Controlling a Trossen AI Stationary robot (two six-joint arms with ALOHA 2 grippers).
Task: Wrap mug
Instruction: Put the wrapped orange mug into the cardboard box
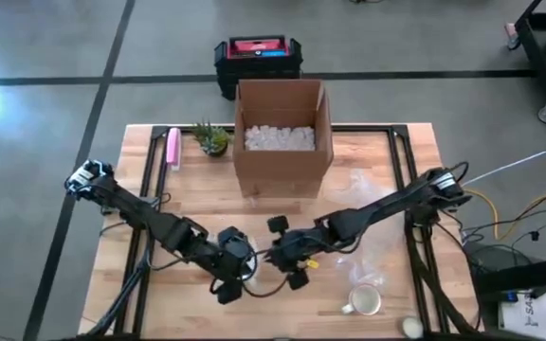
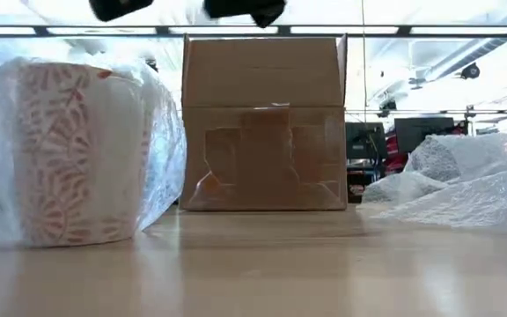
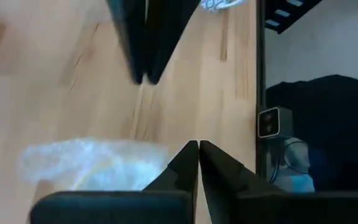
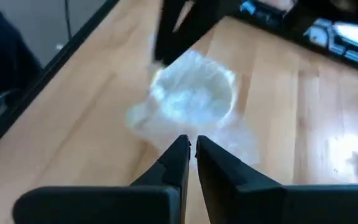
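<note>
Left gripper (image 3: pixel 197 149) fingers pressed together, empty, just above wrapped mug (image 2: pixel 69 150); bubble wrap (image 3: pixel 92 163) bundle right beside its tips

Right gripper (image 4: pixel 190 144) also closed on nothing, poised over same bundle from opposite side, likely to keep wrap snug

Farther off: bare mug (image 1: pixel 364 301), loose bubble wrap sheet (image 2: pixel 465 180), open cardboard box (image 1: pixel 282 133) with packing peanuts (image 1: pixel 280 138), probably for packing

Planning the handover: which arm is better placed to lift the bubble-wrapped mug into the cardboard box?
Probably left. Its end effector hangs right at the bubble-wrapped patterned mug, shut; the right end effector, also shut, sits slightly farther off, nearer the brown cardboard box.
</note>
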